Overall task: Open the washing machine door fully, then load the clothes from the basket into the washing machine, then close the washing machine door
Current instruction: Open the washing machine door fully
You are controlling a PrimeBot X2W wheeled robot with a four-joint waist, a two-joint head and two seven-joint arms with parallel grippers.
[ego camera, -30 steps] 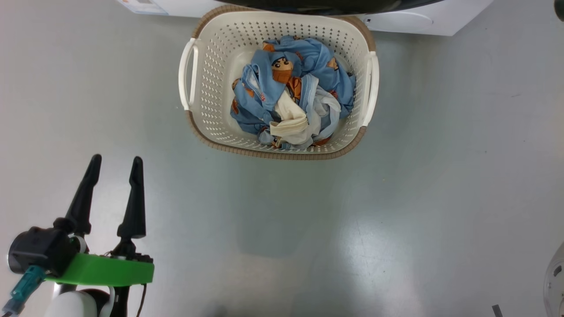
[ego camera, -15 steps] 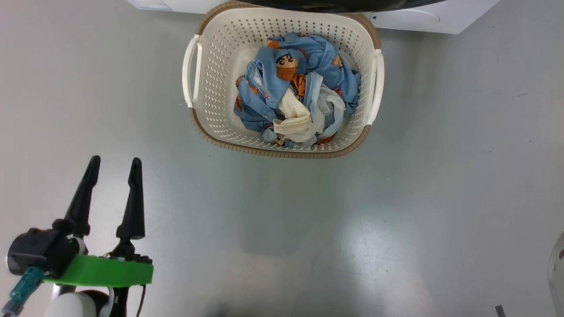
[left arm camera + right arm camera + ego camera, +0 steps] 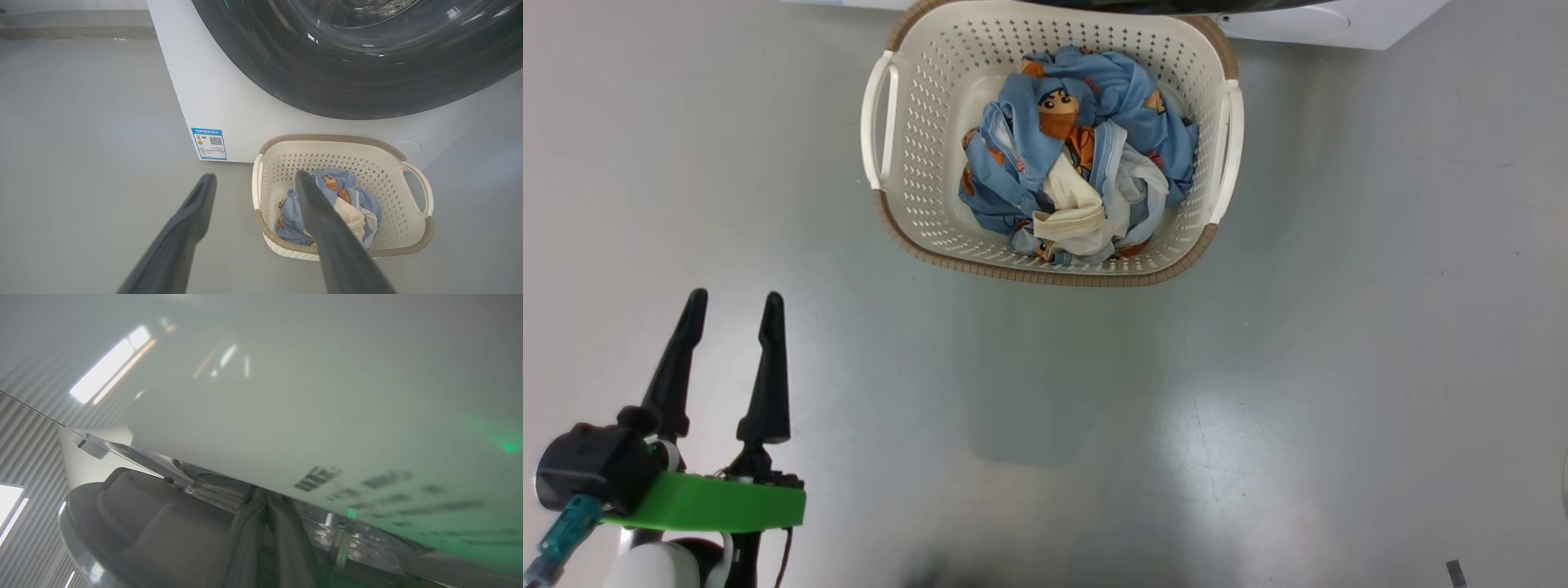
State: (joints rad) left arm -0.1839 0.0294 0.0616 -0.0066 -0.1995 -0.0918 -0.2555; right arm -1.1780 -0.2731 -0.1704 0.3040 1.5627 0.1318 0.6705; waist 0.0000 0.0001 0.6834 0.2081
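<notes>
Holds left gripper high over the glossy grey floor, long dark fingers spread wide, empty. Holds right gripper with fingers pressed together, nothing visibly between them, close under a white surface bearing blurred dark print. Faces the small cream perforated plastic basket with brown woven-look rim, standing just before the big white front-loading washing machine, well apart from the left gripper. Contains light blue cartoon-print and cream clothes, heaped. Shows the round glossy black-rimmed door slightly ajar at the machine front.
</notes>
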